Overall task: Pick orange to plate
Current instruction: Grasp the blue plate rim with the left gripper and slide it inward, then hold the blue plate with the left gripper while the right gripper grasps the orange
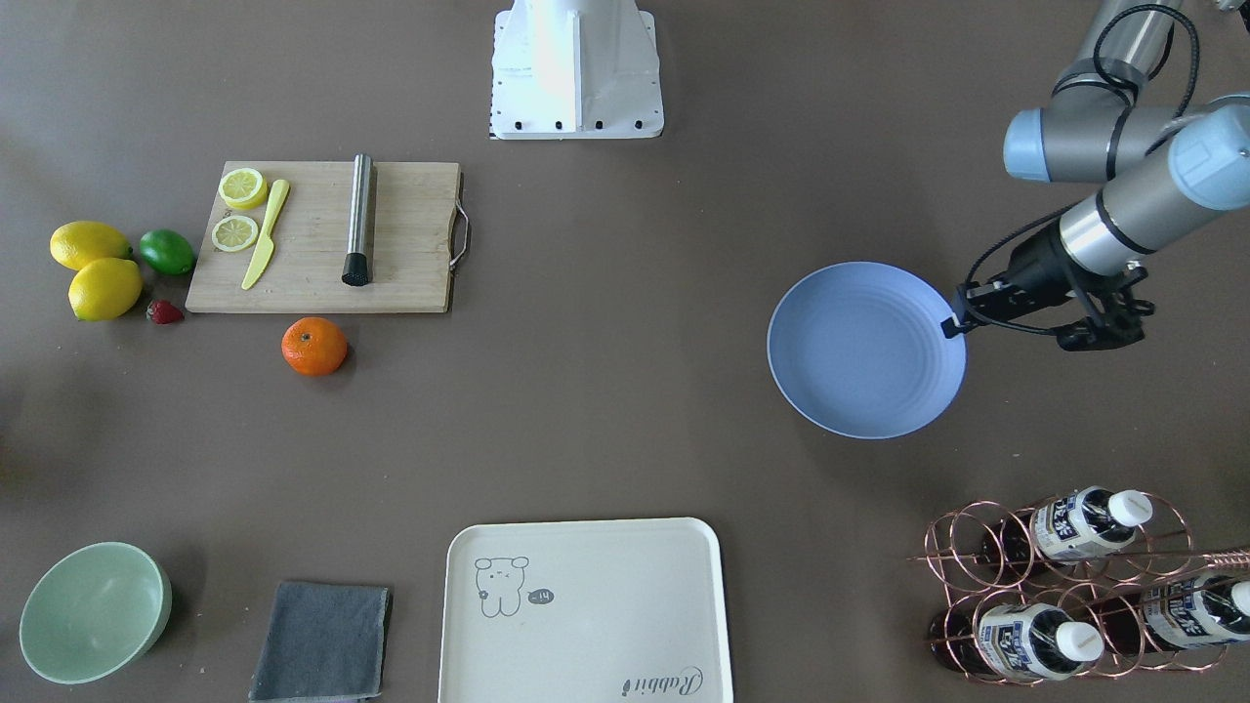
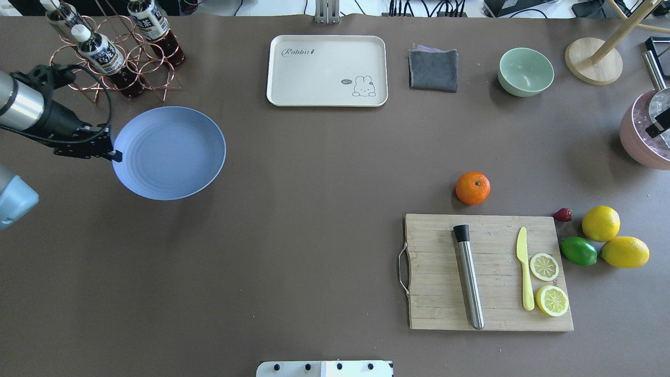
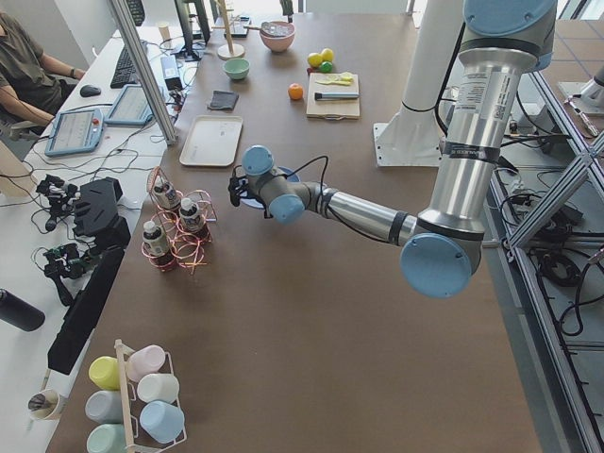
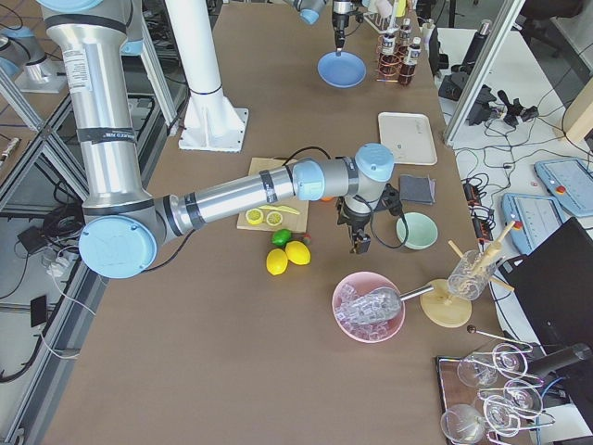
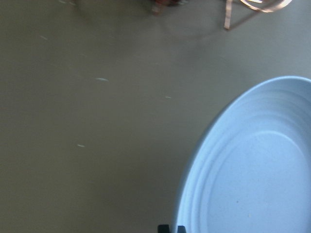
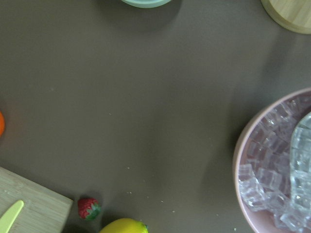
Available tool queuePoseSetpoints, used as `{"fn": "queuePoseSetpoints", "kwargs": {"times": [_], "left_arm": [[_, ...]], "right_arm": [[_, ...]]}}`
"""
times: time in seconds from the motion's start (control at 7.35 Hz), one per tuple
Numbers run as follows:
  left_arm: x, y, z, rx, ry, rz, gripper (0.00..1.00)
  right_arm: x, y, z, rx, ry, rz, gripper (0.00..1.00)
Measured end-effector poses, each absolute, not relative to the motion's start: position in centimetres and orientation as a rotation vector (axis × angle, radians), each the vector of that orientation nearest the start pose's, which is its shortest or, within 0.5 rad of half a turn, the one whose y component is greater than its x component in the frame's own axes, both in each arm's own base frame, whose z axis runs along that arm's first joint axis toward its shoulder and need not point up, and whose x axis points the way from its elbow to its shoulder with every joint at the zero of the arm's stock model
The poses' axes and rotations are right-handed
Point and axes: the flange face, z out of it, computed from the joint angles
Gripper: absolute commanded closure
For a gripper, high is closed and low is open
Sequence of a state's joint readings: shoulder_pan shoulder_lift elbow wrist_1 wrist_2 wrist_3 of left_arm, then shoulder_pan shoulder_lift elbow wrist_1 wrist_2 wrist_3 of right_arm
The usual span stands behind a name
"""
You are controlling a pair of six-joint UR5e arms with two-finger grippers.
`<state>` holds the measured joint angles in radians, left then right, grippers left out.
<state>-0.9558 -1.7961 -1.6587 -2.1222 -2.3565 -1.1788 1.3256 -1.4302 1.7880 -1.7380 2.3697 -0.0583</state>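
Observation:
The orange (image 1: 314, 347) (image 2: 472, 188) sits on the brown table just off the cutting board's far edge, with nothing touching it. The periwinkle plate (image 1: 866, 350) (image 2: 169, 153) lies flat and empty on the other side of the table. My left gripper (image 1: 952, 327) (image 2: 115, 155) is low at the plate's rim; in the left wrist view its tips (image 5: 172, 228) stand close together on that rim of the plate (image 5: 252, 170). My right gripper (image 4: 357, 243) hangs above the table near the lemons, far from the plate. I cannot tell whether it is open or shut.
A cutting board (image 2: 487, 272) holds a steel muddler, a yellow knife and lemon slices. Two lemons (image 2: 602, 224), a lime (image 2: 579, 251) and a strawberry (image 2: 562, 214) lie beside it. A cream tray (image 2: 327, 70), grey cloth, green bowl (image 2: 525, 71), bottle rack (image 2: 112, 52) and pink ice bucket (image 6: 277, 165) stand around.

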Motion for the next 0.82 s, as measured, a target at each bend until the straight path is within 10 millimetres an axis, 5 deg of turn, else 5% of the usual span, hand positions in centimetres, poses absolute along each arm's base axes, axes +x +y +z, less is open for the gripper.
{"fn": "queuePoseSetpoints", "kwargs": {"times": [0.14, 0.41, 0.82], "left_arm": [[34.1, -50.3, 37.8, -0.08, 1.106, -0.204, 1.0], [44.1, -45.5, 32.2, -0.089, 1.116, -0.229, 1.0], [53.3, -41.3, 28.6, -0.073, 1.116, -0.217, 1.0]], "right_arm": [[-10.1, -54.0, 47.2, 0.108, -0.83, -0.343, 0.0], [-16.5, -53.5, 44.2, 0.121, -0.879, -0.254, 0.0], [-28.7, -51.3, 41.0, 0.172, -0.85, -0.237, 0.0]]}}
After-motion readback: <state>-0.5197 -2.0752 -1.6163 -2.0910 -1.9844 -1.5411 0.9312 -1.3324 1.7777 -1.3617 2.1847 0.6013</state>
